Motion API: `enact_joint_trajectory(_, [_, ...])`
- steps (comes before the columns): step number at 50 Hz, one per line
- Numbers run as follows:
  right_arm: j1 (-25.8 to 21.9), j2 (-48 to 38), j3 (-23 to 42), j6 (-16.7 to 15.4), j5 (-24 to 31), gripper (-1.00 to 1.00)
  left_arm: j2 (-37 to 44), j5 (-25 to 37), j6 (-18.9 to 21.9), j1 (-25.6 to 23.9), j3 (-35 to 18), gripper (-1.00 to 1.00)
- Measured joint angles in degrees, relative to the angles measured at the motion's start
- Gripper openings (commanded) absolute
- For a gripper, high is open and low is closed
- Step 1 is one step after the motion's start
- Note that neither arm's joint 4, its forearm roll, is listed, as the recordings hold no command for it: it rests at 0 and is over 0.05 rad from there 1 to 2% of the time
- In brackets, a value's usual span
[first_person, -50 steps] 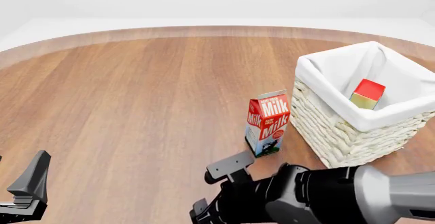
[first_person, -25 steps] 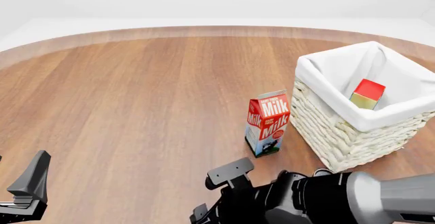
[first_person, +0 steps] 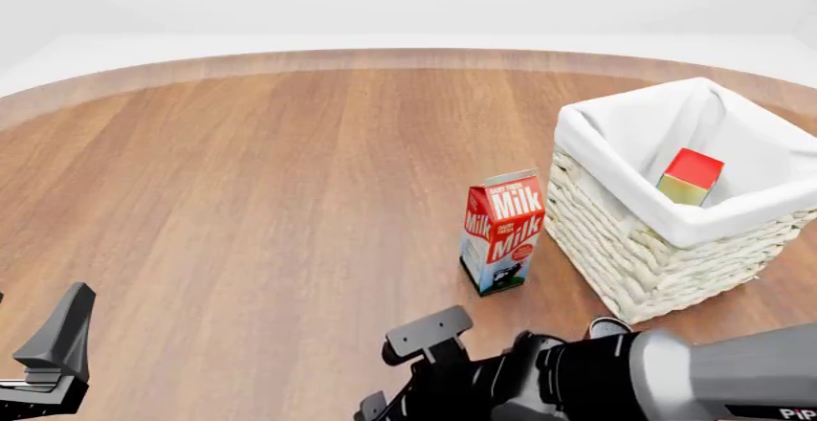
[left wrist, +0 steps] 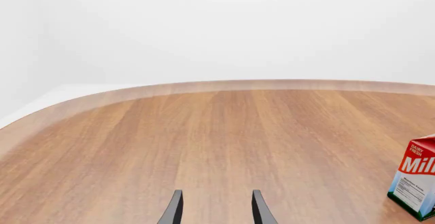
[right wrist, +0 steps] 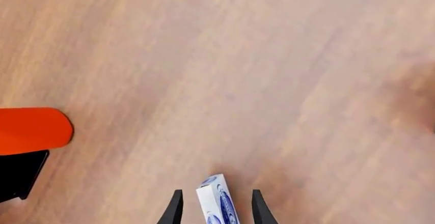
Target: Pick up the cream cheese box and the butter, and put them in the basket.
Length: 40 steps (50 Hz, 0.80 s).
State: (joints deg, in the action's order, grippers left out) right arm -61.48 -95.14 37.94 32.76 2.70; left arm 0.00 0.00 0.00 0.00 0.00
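Observation:
The cream cheese box (right wrist: 216, 203) shows in the right wrist view as a white and blue corner on the wooden table. My right gripper (right wrist: 216, 192) is open, with one finger on each side of the box and a gap on both sides. In the front view the right arm (first_person: 600, 383) shows at the bottom edge. The butter (first_person: 691, 176), red on top, stands inside the basket (first_person: 638, 249) at the right. My left gripper (left wrist: 216, 192) is open and empty above bare table; one of its fingers (first_person: 61, 330) shows at the bottom left.
A red "Milk" carton (first_person: 502, 232) stands upright just left of the basket, and also shows in the left wrist view (left wrist: 414, 180). An orange rounded shape (right wrist: 30, 130) with a black part under it lies beside the right gripper. The table's curved far edge (first_person: 383, 57) runs across the back.
The right arm has sunk lower toward the bottom edge of the front view. The left gripper, milk carton, basket and butter have not moved.

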Motion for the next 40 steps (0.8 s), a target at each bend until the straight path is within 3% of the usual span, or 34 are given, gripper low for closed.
enact_joint_trajectory(40, [-0.61, -2.19, -1.26, 0.8, -3.95, 1.0, 0.0, 0.0, 0.0, 0.0, 0.0, 1.0])
